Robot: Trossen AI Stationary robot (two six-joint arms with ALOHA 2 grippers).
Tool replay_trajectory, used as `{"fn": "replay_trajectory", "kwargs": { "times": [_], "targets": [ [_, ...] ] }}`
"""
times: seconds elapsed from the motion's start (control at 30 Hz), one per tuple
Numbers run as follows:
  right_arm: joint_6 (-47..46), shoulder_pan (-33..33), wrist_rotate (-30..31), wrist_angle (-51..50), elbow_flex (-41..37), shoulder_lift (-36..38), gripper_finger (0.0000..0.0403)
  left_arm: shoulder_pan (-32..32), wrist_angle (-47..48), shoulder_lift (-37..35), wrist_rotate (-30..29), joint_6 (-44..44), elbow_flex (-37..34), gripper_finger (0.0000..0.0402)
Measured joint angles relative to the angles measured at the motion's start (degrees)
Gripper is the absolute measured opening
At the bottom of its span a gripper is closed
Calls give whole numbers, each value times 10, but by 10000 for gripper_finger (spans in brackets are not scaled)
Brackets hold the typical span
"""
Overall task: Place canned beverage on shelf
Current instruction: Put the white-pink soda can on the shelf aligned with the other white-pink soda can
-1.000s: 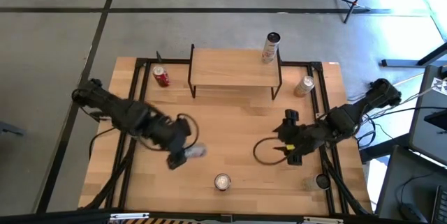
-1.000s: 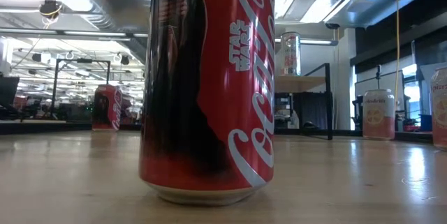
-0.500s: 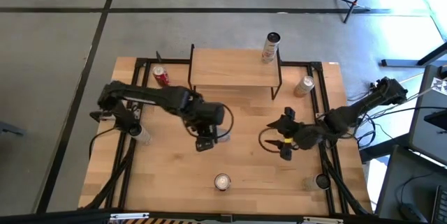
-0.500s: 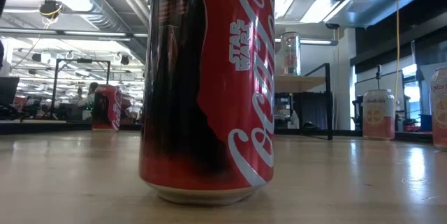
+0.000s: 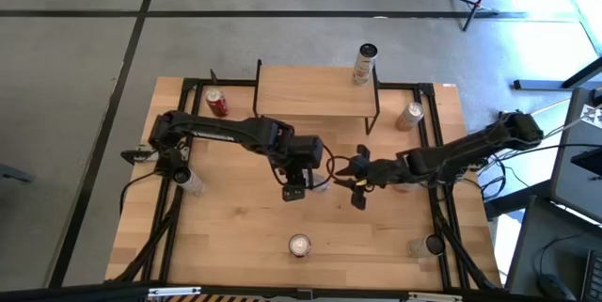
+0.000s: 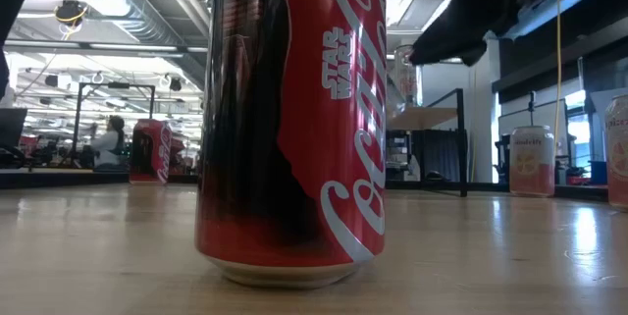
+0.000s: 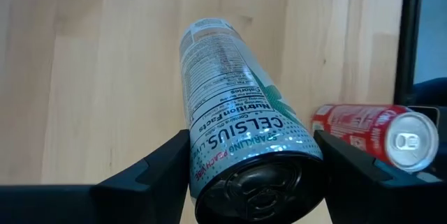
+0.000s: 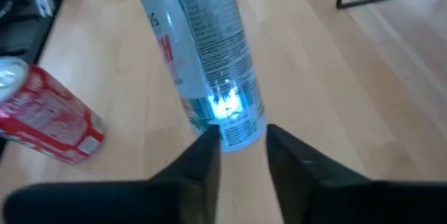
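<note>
A silver Celsius can [image 7: 234,105] is up off the table's middle [image 5: 318,182], with my left gripper [image 5: 301,185] shut on it. My right gripper [image 5: 354,178] faces it from the right. Its fingers stand a narrow gap apart, just short of the can's free end [image 8: 234,130]; whether they touch it I cannot tell. The shelf [image 5: 315,90] stands at the far middle, and a pale can [image 6: 407,75] is upright on its right far corner. A red cola can [image 6: 294,119] stands near the front edge. My left gripper pinches the Celsius can's round side near the end closest to the wrist [image 7: 209,161], one finger [image 7: 157,168] on each side. The fingers come slanting from the table's left and lie along the can. The can sticks out past them toward the right, clear of the table.
A second red can [image 5: 217,104] stands left of the shelf and a pale can [image 5: 409,114] right of it. Another silver can [image 5: 191,182] is by the left arm's base, and one more [image 5: 431,244] at the near right. Black rails [image 5: 437,142] frame the tabletop.
My left gripper has carried the Celsius can from the near left toward the table's middle, going right and a little toward the far edge. My right gripper has moved toward the table's left, up to the can's free end.
</note>
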State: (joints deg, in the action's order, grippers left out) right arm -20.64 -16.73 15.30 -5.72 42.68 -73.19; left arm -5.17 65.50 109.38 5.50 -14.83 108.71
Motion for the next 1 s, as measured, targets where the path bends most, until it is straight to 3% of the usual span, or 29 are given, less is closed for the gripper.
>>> {"fn": "replay_trajectory", "kwargs": {
  "times": [0.17,0.3,1.0],
  "targets": [
    [5,-1,1,16,0,-40,29,-1,-23,0,-4,3,0,235],
    [15,-1,-1,49,0,-68,5,-1,-37,0,-5,3,0,234],
    [14,-1,-3,95,0,-146,7,-1,-135,0,-66,4,-28,237]
  ]
}}
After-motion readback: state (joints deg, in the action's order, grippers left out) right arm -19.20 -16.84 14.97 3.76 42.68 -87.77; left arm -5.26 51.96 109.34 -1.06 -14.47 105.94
